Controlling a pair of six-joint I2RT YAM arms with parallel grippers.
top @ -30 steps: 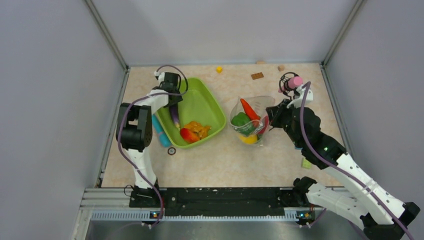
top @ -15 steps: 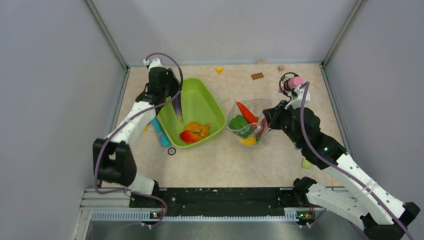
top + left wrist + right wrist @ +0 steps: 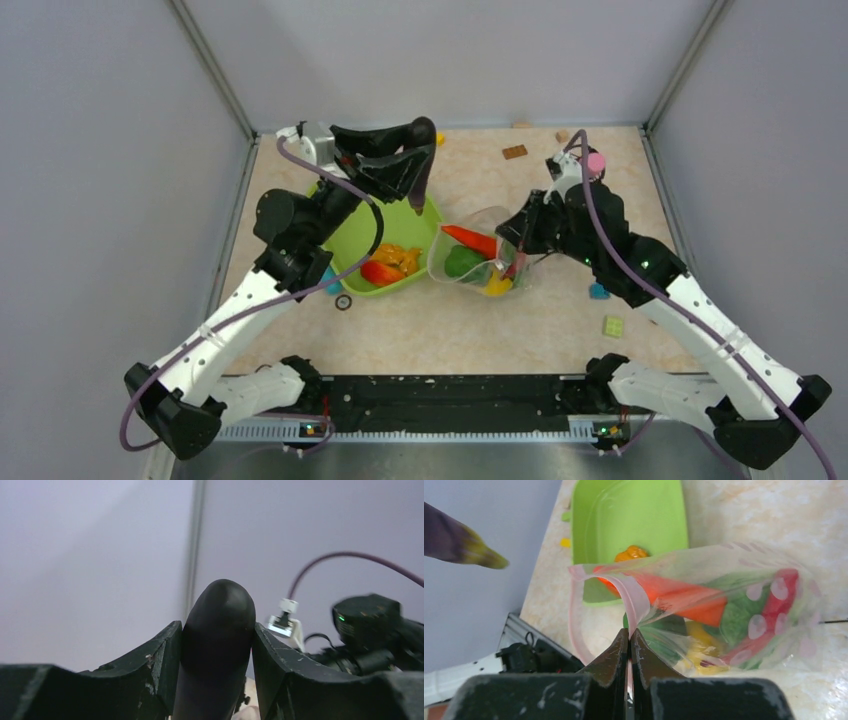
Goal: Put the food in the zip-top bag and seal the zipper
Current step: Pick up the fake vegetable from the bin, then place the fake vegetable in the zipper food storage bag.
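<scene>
Purple eggplant [image 3: 217, 645] aloft over tray [image 3: 400, 226] rim

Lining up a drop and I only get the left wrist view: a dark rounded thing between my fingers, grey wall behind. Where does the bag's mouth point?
Observer: The clear crinkly zip-top bag lies right of the lime-green plastic tray, mouth facing the tray.
Operator: Is anything holding it?
Observer: The right gripper is shut on the pinkish zip strip at the mouth.
Operator: And where am I?
Observer: The left gripper holds the purple toy eggplant above the tray's far end.
</scene>
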